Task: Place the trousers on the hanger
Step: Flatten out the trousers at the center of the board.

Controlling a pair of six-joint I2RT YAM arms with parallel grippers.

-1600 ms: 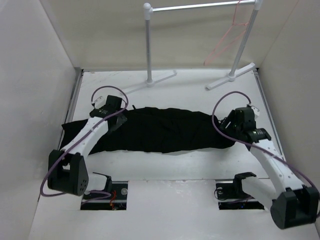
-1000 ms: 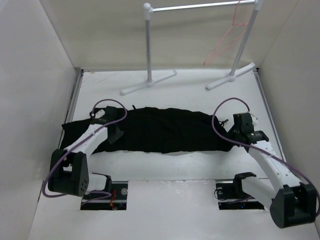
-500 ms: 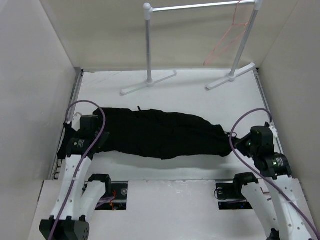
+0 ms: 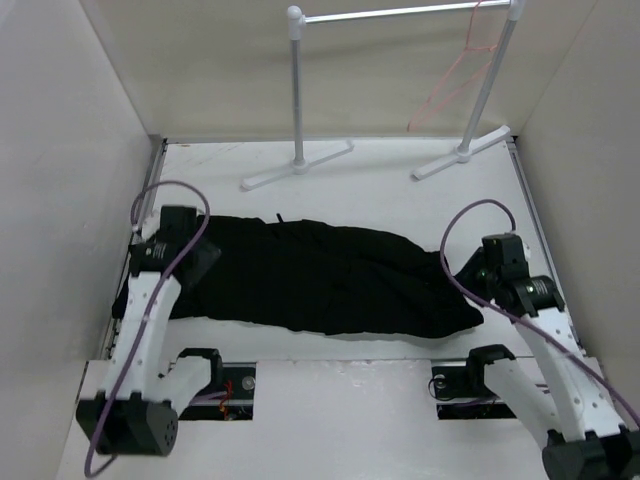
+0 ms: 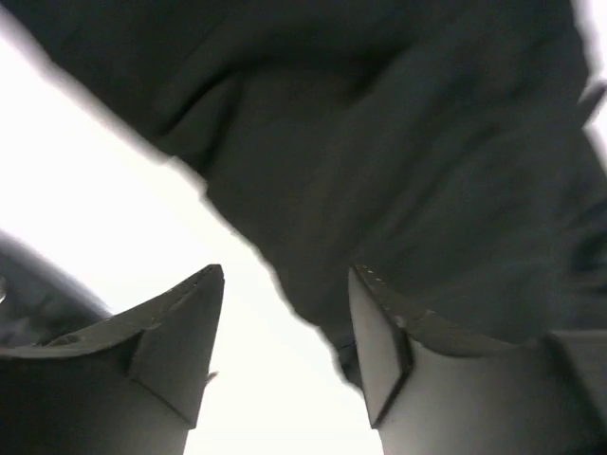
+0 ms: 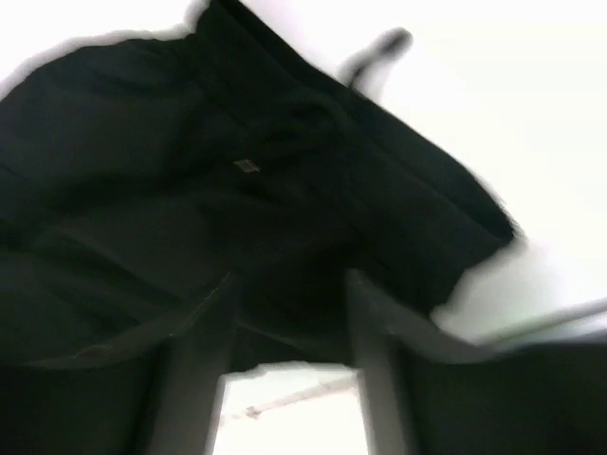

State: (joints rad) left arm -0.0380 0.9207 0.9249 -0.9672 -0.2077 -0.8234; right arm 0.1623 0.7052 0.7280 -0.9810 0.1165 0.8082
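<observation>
The black trousers (image 4: 320,275) lie lengthwise across the table, left to right. The pink-orange wire hanger (image 4: 452,78) hangs from the right end of the rack's rail at the back. My left gripper (image 4: 203,264) is at the trousers' left end. In the left wrist view the left gripper (image 5: 285,282) is open, with the fabric's edge (image 5: 379,171) running between the fingers over white table. My right gripper (image 4: 467,284) is at the trousers' right end. In the blurred right wrist view the right gripper (image 6: 289,282) is open over the dark fabric (image 6: 190,190).
A grey rail rack (image 4: 297,90) with white joints stands at the back, its feet (image 4: 462,155) on the table. White walls close in the left, right and back sides. Two openings (image 4: 215,385) sit at the near edge by the arm bases.
Both arms have stayed near the trousers' outer ends. The trousers have shifted and their right end now lies nearer the front edge.
</observation>
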